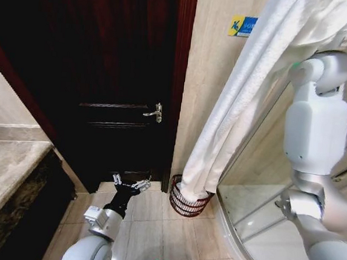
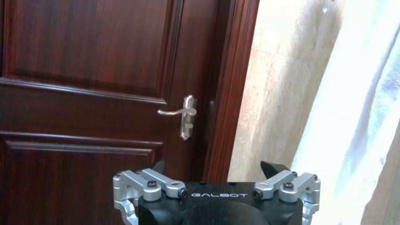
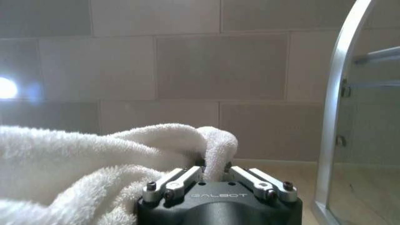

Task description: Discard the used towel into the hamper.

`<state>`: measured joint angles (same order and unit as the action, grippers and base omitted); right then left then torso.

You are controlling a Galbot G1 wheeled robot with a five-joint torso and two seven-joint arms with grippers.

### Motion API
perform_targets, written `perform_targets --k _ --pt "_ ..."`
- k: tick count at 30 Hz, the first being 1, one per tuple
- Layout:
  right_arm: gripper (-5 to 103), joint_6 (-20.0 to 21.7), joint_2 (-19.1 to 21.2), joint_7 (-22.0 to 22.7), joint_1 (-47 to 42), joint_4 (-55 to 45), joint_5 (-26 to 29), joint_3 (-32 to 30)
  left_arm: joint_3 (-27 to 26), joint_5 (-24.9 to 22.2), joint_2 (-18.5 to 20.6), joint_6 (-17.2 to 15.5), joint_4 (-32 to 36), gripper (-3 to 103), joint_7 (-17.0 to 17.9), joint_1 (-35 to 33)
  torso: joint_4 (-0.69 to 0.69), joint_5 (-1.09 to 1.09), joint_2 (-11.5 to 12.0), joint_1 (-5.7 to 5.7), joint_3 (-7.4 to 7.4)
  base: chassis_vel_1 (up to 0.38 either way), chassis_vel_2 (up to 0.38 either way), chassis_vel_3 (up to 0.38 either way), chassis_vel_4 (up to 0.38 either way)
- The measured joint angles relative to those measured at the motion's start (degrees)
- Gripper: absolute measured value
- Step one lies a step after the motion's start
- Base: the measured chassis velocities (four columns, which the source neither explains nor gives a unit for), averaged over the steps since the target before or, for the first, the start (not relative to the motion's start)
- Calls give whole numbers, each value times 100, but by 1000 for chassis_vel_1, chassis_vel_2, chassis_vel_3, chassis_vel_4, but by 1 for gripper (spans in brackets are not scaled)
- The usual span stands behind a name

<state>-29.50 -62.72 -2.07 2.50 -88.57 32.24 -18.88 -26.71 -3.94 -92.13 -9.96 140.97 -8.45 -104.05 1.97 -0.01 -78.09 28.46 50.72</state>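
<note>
Towel (image 1: 243, 93) end inside hamper (image 1: 188, 205) rim.

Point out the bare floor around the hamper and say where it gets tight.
Bare tiles lie between the left hand and the hamper, and nearer the robot in front of the hamper. It is tight at the hamper itself: the towel, gripped by the right hand, hangs into it, with the shower enclosure on the hamper's right.

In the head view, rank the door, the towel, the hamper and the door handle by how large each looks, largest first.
1. door
2. towel, a long drape that the right gripper pinches at the top, its lower end in the hamper
3. hamper
4. door handle

The towel hangs nearer the camera, which may enlarge it.
</note>
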Motion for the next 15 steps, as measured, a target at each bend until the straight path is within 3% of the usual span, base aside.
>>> perform_targets --k 15 --pt "7 -200 74 -352 -1360 -290 -60 -347 0 0 0 0 0 100 0 0 -1 2 -1 0 1 0 0 0 0"
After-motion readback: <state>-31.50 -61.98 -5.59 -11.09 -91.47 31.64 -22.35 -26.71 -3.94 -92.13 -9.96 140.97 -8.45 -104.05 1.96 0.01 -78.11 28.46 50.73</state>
